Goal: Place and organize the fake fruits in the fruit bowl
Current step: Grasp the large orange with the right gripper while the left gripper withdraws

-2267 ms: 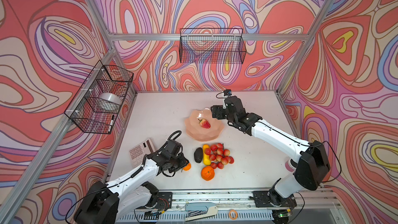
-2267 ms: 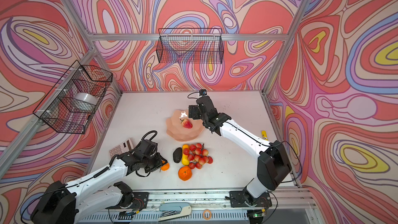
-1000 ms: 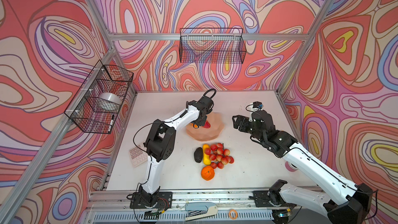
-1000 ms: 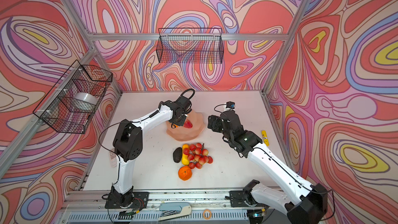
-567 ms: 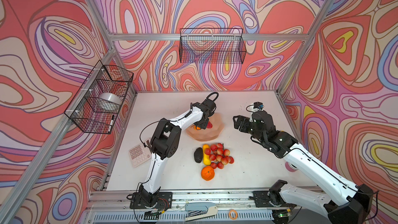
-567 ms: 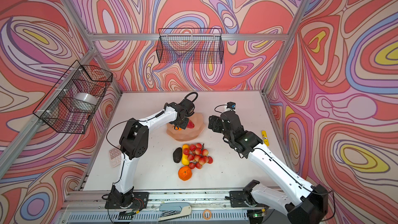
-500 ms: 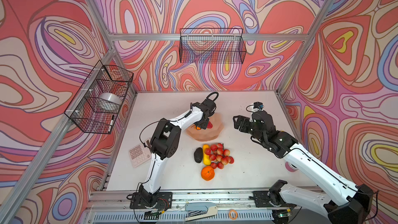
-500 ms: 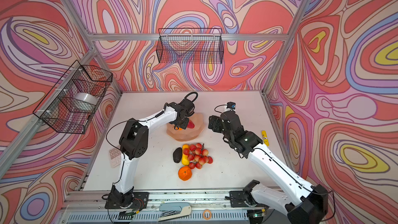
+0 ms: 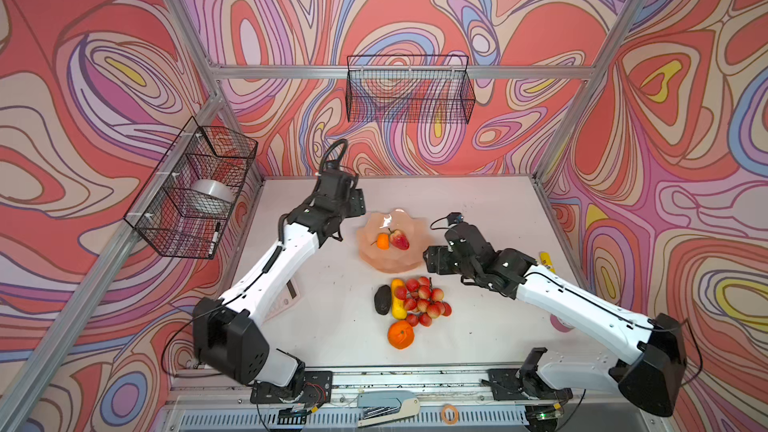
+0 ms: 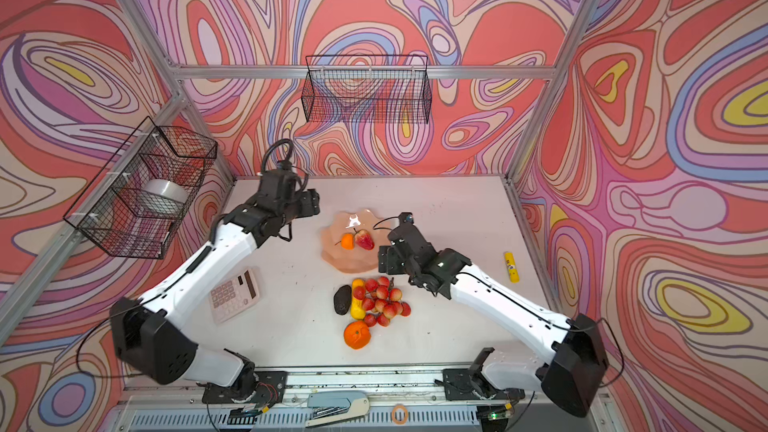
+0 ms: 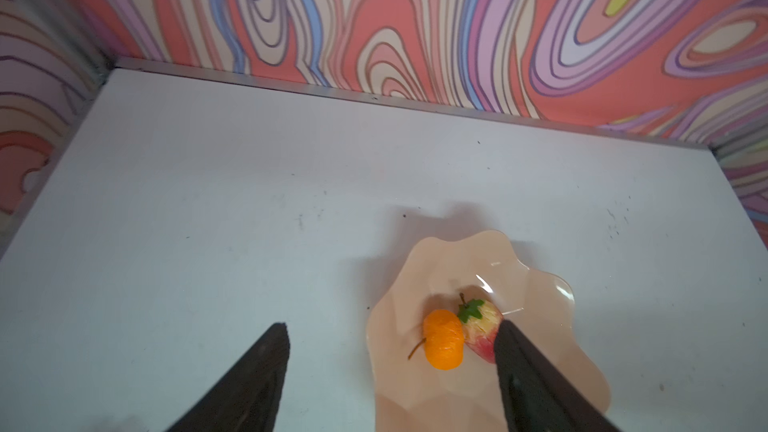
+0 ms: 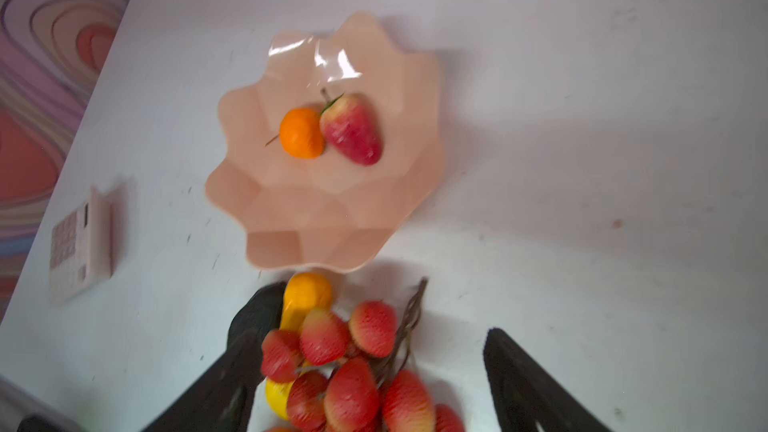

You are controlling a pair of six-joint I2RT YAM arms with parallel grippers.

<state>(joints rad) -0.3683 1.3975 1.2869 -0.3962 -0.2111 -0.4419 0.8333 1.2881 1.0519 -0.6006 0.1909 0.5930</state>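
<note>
Left tool (image 11: 390,328): jaws wide apart, nothing held. Raised above the tabletop (image 9: 478,209), just beside the fruit bowl (image 9: 390,261). In the left wrist view, part of the bowl hidden behind one finger (image 11: 523,367).

Inside the bowl, just ahead of the left tool: small orange (image 9: 382,241) touching red strawberry (image 9: 400,240), side by side near the middle.

Right tool (image 12: 372,336): jaws wide apart, nothing held. Poised over the bunch of small red berries (image 9: 426,301), which shows between the fingers in the right wrist view; contact with the berries cannot be told. Bowl just beyond this tool, between the two tools.

Outside the bowl, on the tabletop near the right tool: dark avocado (image 9: 382,300) against long yellow fruit (image 9: 397,299), yellow fruit against the berry bunch. Larger orange (image 9: 401,334) just beside the bunch, on the side away from the bowl.

Also noted: calculator (image 10: 234,295) by the left arm; yellow marker tube (image 10: 511,267) well apart from the right tool.
</note>
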